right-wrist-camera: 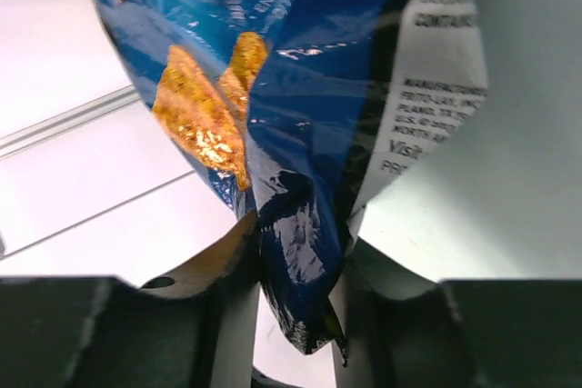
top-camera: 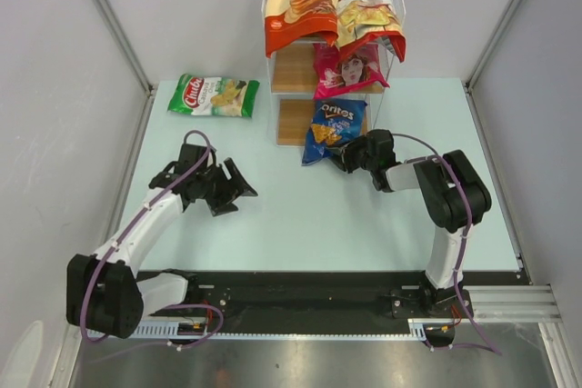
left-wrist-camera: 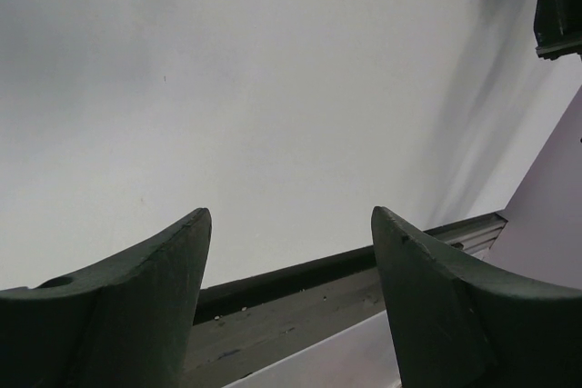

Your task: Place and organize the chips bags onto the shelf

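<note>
Blue Doritos bag (top-camera: 334, 129) sits at the front of the lowest tier of the shelf (top-camera: 291, 120), a stepped white wire rack with wooden boards, its lower end reaching out over the pale table (top-camera: 364, 215). The right gripper (top-camera: 346, 157) is clamped on the bag's bottom corner; the right wrist view shows the crumpled blue foil pinched between the two dark fingers (right-wrist-camera: 227, 315). On the top tier an orange-and-cream bag (top-camera: 303, 2) stands beside a red Chuba bag (top-camera: 368, 11). A pink Real bag (top-camera: 350, 68) is on the middle tier. A green Chuba bag (top-camera: 214, 95) lies flat on the table, left of the shelf. The left gripper (top-camera: 235, 192) hovers over the table, well apart from every bag, jaws spread and holding nothing.
</note>
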